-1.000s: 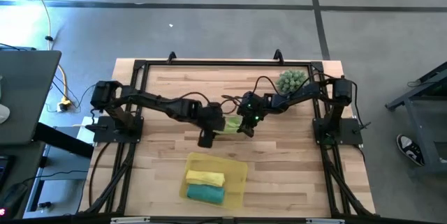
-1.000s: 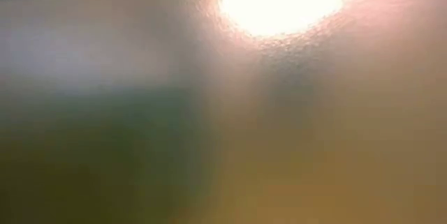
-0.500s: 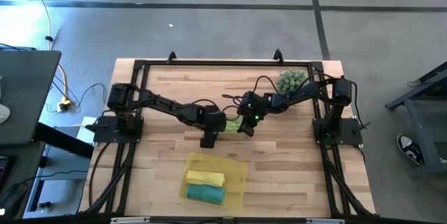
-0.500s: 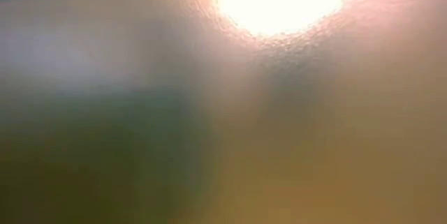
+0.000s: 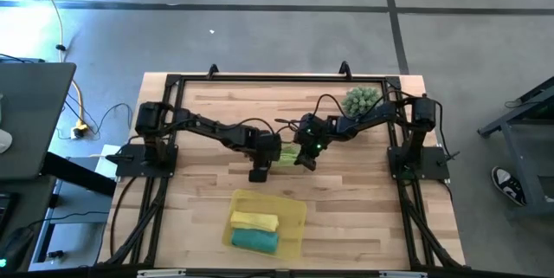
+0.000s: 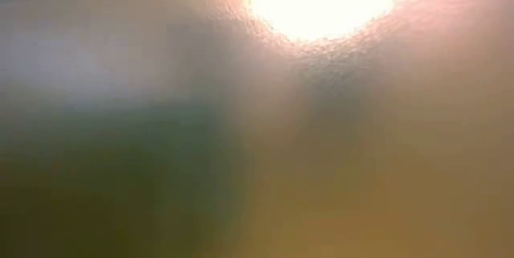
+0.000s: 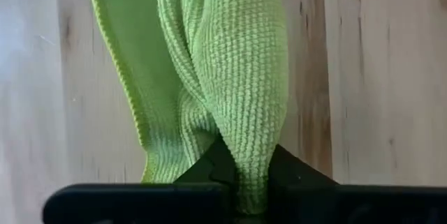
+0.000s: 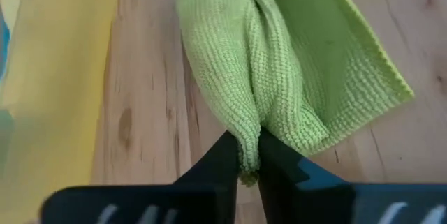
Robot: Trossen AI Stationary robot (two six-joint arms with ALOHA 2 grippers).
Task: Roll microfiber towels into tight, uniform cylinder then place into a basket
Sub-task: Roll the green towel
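Observation:
The lime green towel [image 5: 286,153] is bunched into a long roll at the table's middle, stretched between my two grippers. My left gripper [image 5: 264,155] is shut on its left end and my right gripper [image 5: 305,153] on its right end. A loose flap of the towel [image 8: 349,63] spreads onto the wood beside the roll. Near the front edge stands the yellow basket [image 5: 294,211]. In it lie a rolled yellow towel [image 5: 254,220] and a rolled teal towel [image 5: 254,240]. The low view shows only glare. My left gripper pinches the bunched left end of the lime towel [image 7: 250,175] between its two fingers, several folds together. The fingers come from the table's left, along the roll. My right gripper pinches the bunched right end [image 8: 249,162] between its two fingers, several folds together, coming from the table's right along the roll.
A spiky green ball plant [image 5: 362,100] stands at the far right, close to the right arm. The black frame rail [image 5: 277,77] runs along the table's far edge. Bare wood lies between the lime towel and the basket.
My left arm has come down and shut its gripper on the lime towel's left end. My right gripper and the towel have kept their place.

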